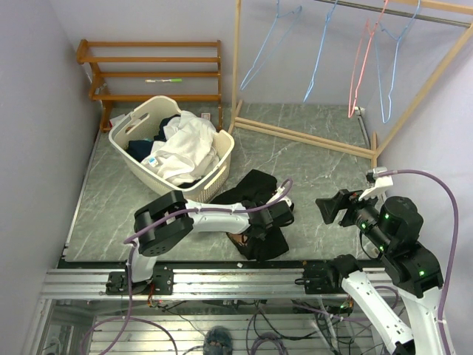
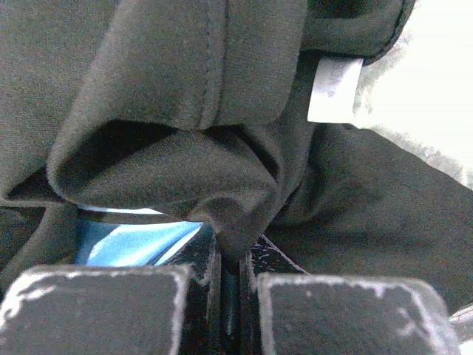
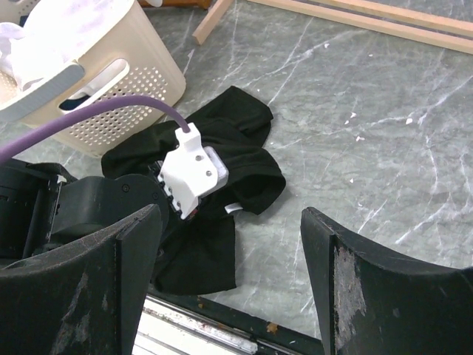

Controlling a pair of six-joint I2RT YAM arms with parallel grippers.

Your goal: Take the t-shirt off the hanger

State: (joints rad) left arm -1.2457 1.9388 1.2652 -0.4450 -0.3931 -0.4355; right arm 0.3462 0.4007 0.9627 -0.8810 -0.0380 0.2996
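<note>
Black t-shirt (image 2: 222,111): edges cut off in left wrist view. Blue sliver (image 2: 129,240) beneath its fold: identity unclear. White label (image 2: 334,89): print blurred. Left gripper (image 2: 230,296): jaws' tips buried in cloth

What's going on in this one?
The left fingers are shut on a fold of the black t-shirt, which lies bunched on the table beside the basket. A blue strip, unclear what, shows under the fabric, but the shirt looks already off the hanger. The right fingers hang open off to the side, holding nothing.
</note>
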